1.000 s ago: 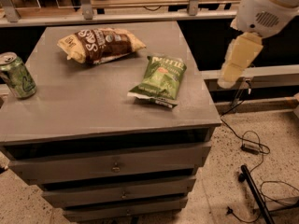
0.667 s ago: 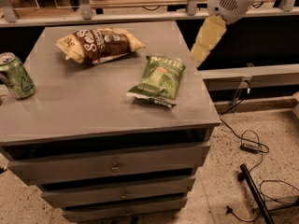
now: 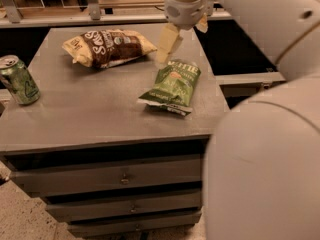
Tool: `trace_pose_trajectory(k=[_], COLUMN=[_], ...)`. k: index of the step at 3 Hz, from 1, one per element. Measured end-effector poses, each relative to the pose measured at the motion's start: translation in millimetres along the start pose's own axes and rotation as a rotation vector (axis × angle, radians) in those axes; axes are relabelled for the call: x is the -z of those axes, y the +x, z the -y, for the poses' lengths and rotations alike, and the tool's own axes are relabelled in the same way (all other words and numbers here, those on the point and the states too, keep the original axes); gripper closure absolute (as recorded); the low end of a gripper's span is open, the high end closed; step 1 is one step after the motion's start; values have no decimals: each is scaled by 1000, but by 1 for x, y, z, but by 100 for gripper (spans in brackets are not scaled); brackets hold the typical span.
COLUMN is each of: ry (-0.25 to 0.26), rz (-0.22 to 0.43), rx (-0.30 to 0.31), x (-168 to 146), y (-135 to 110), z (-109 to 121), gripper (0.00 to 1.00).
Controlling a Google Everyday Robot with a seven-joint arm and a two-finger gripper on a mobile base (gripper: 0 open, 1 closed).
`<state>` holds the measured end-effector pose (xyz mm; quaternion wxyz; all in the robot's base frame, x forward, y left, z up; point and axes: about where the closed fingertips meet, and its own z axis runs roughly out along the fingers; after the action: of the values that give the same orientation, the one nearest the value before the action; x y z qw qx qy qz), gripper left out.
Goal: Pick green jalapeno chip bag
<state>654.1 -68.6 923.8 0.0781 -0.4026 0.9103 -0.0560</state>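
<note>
The green jalapeno chip bag (image 3: 172,84) lies flat on the right part of the grey cabinet top (image 3: 90,114), its pale lettering at the far end and its white-edged seam toward me. My gripper (image 3: 184,34) hangs just above and behind the bag's far end, not touching it. Its pale fingers (image 3: 167,43) are spread apart and hold nothing. My arm fills the right side of the view and hides the floor there.
A larger brown-and-cream chip bag (image 3: 107,46) lies at the back of the top, left of the gripper. A green drink can (image 3: 19,80) stands at the left edge. Drawers (image 3: 122,176) run below the top. A railing (image 3: 95,11) stands behind.
My gripper has swung left from beside the cabinet's right edge to over the top, ending above the green bag's far end. The view has not moved. The bags and can have not moved.
</note>
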Motion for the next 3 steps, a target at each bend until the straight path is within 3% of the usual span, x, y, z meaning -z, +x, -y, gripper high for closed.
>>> trace_pose_trajectory(k=[1,3], ry=[17,28], rz=[-3,22], rx=[-112,-160], x=[-11,-13], y=[-23,-25], z=[-2,1], gripper=[0,0])
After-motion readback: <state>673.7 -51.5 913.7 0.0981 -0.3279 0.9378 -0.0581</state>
